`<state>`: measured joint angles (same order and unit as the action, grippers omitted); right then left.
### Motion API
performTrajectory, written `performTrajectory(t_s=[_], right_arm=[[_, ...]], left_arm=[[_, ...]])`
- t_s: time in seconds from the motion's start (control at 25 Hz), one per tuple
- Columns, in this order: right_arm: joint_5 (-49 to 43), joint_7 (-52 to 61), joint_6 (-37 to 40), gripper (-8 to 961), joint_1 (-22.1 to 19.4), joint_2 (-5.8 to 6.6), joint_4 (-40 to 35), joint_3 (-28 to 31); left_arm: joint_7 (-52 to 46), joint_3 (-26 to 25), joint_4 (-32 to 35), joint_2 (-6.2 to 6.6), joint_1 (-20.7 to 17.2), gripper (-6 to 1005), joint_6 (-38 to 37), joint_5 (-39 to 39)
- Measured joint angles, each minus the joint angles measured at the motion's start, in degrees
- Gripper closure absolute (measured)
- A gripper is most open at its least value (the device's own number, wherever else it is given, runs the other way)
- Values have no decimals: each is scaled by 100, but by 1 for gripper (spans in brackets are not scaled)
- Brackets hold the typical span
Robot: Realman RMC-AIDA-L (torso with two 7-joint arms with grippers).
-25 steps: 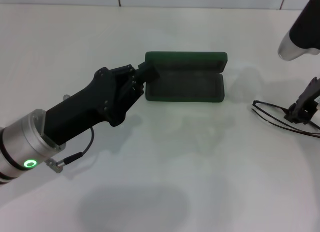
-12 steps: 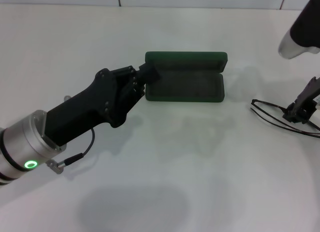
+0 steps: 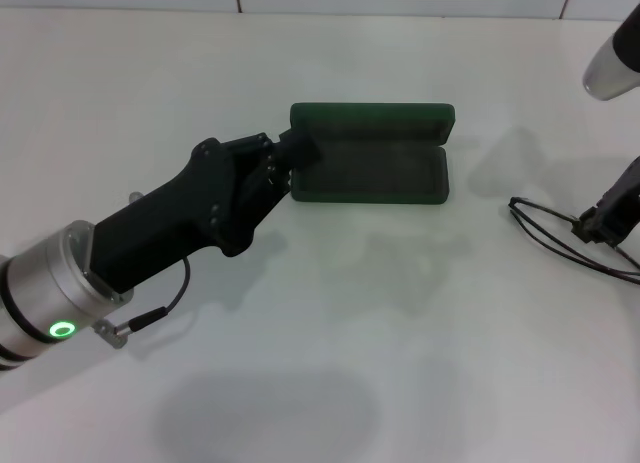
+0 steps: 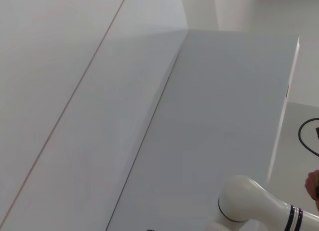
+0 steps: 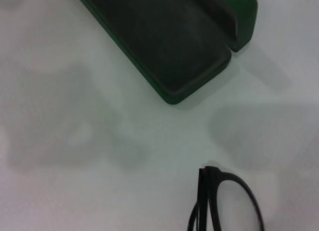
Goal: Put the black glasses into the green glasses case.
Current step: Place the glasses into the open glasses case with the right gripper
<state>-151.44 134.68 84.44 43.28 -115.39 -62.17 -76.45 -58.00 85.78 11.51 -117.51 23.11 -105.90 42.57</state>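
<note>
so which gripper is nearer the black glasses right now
Right. The right gripper is at the black glasses on the table's right side, apparently gripping the frame. The left gripper is far off, high above the left end of the open green glasses case.

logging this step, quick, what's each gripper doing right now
Left gripper: shut, high above the left end of the open dark green glasses case.
Right gripper: shut on the black glasses.

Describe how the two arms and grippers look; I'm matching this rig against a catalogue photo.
The left arm has a silver cuff with a glowing green ring, a thin black cable with a metal plug, and a matte black angular left gripper. The right arm is glossy white and grey; the right gripper is black.
</note>
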Motion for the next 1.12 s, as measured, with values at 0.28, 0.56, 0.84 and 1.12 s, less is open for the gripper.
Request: performTrajectory(t_s=[0.28,0.56,0.84,1.12], right_arm=[[0,-4,-47,824,-10,-7,6,121],[-25,-15,-167,856,-31,-15,-47,99],[783,-775,344,866,-360,6,-589,1079],[2902,-2454,1500,902,-915,67,-513,2726]], left_arm=[[8,0,0,-1,0,965,0,58],[8,-2,0,-9,-22,965,0,59],[9,-26,1,-8,-7,964,-1,56],[8,-4,63,-15,160,964,-3,106]])
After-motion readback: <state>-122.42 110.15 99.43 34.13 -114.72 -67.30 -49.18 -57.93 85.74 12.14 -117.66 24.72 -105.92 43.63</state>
